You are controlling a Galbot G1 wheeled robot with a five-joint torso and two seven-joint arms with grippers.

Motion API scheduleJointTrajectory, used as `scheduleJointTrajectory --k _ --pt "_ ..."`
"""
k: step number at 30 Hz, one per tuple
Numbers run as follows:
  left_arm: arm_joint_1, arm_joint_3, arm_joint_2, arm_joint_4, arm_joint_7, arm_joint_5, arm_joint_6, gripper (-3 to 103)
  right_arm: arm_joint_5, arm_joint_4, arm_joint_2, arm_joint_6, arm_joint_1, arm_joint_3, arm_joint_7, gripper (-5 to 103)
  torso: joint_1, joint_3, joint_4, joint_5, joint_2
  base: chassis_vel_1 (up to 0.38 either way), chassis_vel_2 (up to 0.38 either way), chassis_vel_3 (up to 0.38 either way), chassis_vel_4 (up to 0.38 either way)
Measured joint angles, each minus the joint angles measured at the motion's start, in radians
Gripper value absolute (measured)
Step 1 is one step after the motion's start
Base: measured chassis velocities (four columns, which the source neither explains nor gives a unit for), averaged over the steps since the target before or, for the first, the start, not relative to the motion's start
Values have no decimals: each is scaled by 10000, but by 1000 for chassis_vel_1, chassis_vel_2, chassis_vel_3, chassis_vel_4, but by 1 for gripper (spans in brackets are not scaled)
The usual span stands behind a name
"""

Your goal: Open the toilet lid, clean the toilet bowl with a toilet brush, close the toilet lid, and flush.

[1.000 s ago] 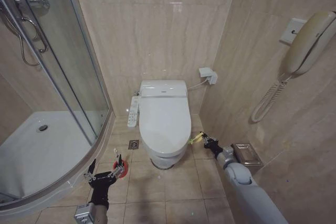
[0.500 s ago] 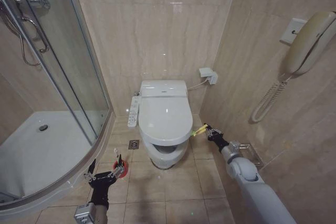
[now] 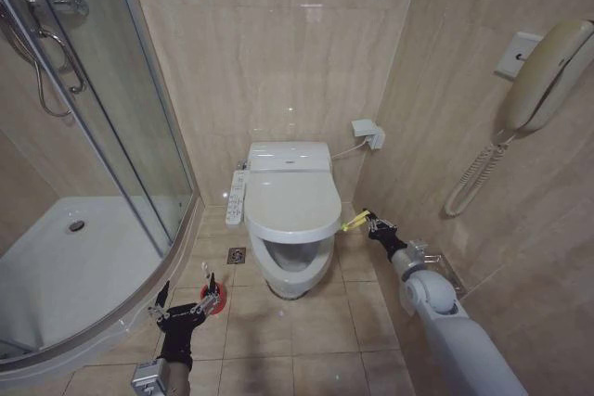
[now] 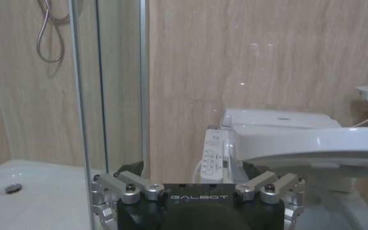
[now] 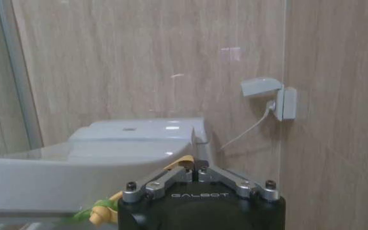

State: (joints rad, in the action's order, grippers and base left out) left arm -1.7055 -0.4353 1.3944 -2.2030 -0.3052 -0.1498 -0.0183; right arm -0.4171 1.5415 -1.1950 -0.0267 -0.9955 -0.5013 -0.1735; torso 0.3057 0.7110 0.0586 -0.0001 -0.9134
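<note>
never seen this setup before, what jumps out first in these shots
The toilet lid sits partly raised over the toilet bowl at the middle of the tiled bathroom, with the right hand gripping the green-yellow band at its edge. Low at the left, the left hand hangs open beside the red-cupped toilet brush, next to the curved shower tray.

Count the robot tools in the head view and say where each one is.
2. The right tool is shut on the green-yellow band at the toilet lid's edge. The left tool is open near the floor by the toilet brush.
</note>
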Motion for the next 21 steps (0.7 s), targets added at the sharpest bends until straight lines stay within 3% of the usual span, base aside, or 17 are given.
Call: scheduleJointTrajectory --k 15,21 --pt "0 0 0 0 0 0 0 100 320 358 -150 -117 72 -70 356 1 0 0 0 2 0 0 0 0 0" --pt "0 0 0 0 -1 0 0 100 -147 1034 120 -756 46 -81 611 1 0 0 0 2 0 0 0 0 0"
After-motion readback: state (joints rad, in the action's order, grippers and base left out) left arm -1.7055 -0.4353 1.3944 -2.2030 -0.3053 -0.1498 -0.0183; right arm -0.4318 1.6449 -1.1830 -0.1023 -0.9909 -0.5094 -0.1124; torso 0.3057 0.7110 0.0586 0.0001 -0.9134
